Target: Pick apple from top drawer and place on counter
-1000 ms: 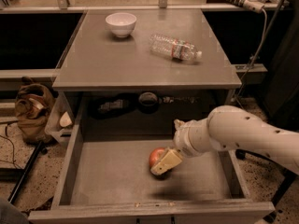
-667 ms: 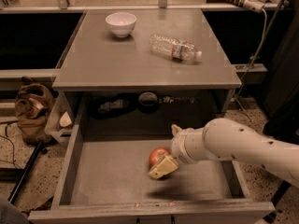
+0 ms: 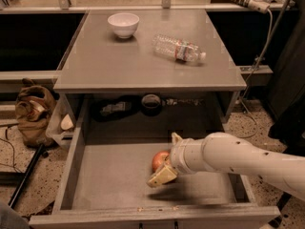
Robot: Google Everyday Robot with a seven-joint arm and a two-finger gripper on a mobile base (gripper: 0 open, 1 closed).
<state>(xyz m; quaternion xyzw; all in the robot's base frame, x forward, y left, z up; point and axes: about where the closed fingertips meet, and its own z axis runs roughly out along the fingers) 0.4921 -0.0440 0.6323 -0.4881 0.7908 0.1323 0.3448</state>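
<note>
The single camera view looks down on a flat smooth grey counter (image 3: 119,63) that forms the top of a cabinet. On it, a small white round bowl (image 3: 123,24) stands toward the back, a little left of centre, and a clear plastic bottle (image 3: 177,48) lies on its side at the far right. The near part of that top is bare. Below it, the wide shallow grey top drawer (image 3: 112,178) is pulled out toward the near edge. The small round red apple (image 3: 159,159) sits on the drawer floor, right of centre. The white arm (image 3: 238,159) reaches in from the right, low inside the drawer, and its tan gripper (image 3: 162,171) is right against the near side of the apple. The view does not show whether the gripper has hold of the fruit. The task looks to be at an early stage: the drawer is open and the reach has been made. Securing the grasp, lifting the apple clear of the drawer walls and setting it down on the counter all remain to be done.
</note>
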